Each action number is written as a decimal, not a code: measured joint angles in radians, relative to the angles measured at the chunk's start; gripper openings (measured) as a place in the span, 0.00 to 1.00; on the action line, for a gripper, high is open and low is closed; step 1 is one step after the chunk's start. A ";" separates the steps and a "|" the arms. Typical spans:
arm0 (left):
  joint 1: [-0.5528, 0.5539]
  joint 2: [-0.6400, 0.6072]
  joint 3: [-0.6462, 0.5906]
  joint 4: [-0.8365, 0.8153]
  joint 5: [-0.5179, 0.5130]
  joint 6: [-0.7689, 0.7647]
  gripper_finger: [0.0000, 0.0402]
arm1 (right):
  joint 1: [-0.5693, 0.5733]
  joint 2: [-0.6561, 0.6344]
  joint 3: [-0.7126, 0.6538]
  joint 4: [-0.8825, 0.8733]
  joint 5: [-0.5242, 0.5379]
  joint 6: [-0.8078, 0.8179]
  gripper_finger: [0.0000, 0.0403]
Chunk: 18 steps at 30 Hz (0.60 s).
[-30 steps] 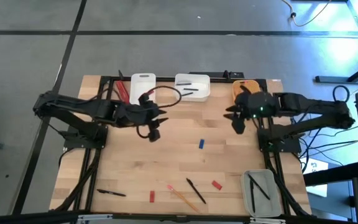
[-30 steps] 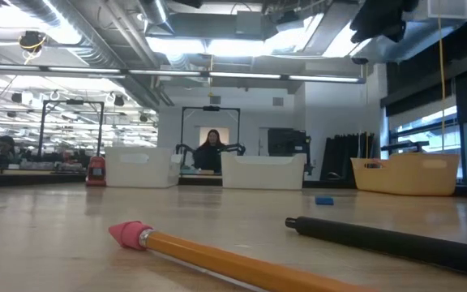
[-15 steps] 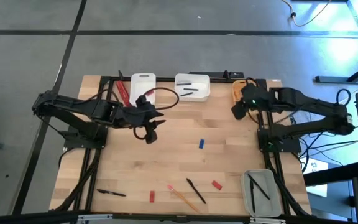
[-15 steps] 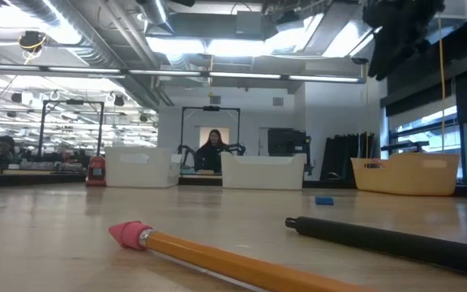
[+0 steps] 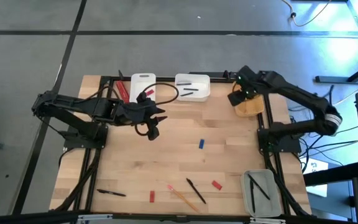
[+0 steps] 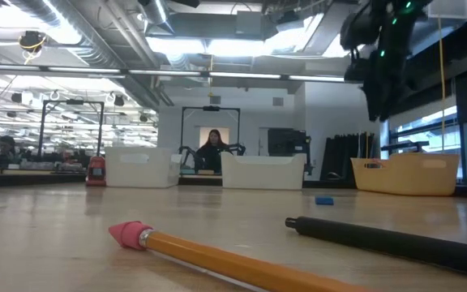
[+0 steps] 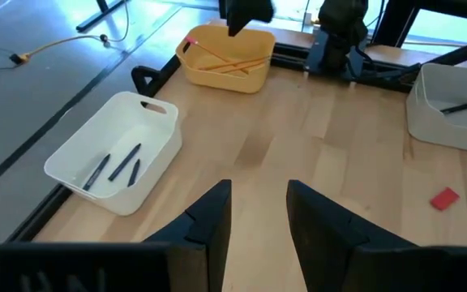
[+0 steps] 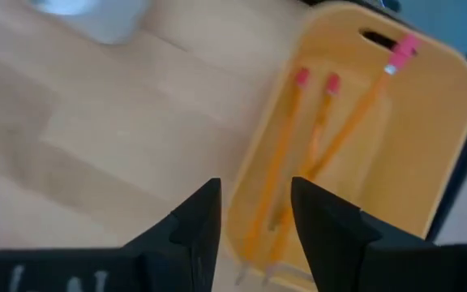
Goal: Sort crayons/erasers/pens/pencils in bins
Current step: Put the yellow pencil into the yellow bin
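My right gripper (image 5: 237, 98) (image 8: 254, 203) hangs open over the near left part of the yellow-orange bin (image 5: 249, 104) (image 8: 428, 138), pointing steeply down with nothing between its fingers. Three pencils (image 8: 314, 162) lie in that bin; one rests its pink end (image 8: 401, 50) on the far rim. My left gripper (image 5: 151, 131) (image 7: 258, 203) hovers open and empty above the table's left middle. The wider white bin (image 5: 192, 86) (image 7: 112, 158) holds pens (image 7: 120, 166). A narrow white bin (image 5: 143, 86) stands beside it. The grey bin (image 5: 259, 192) holds pens too.
Near the front edge lie a pencil (image 5: 184, 198) (image 6: 233, 264), two pens (image 5: 196, 191) (image 5: 112, 193) and small red pieces (image 5: 152, 196) (image 5: 216, 184). A blue piece (image 5: 201, 144) lies mid-table. A red tool stands left of the narrow white bin.
My right gripper has swung toward the table's far edge, from beside the yellow-orange bin to above it, sinking a little and tipping to point more steeply down. It has stayed open.
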 joint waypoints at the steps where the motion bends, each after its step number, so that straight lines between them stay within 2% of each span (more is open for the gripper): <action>1: 0.000 0.000 0.000 0.000 0.000 0.000 0.28 | -0.027 0.023 0.000 0.000 -0.007 -0.009 0.38; 5: 0.000 0.000 0.000 0.000 0.000 0.000 0.28 | -0.129 0.105 0.000 0.013 -0.017 -0.077 0.38; 10: 0.000 0.000 0.000 0.000 0.000 0.000 0.28 | -0.213 0.189 0.000 0.133 0.038 -0.177 0.38; 18: 0.000 0.000 0.000 -0.001 0.000 0.000 0.28 | -0.287 0.277 0.000 0.160 0.032 -0.176 0.38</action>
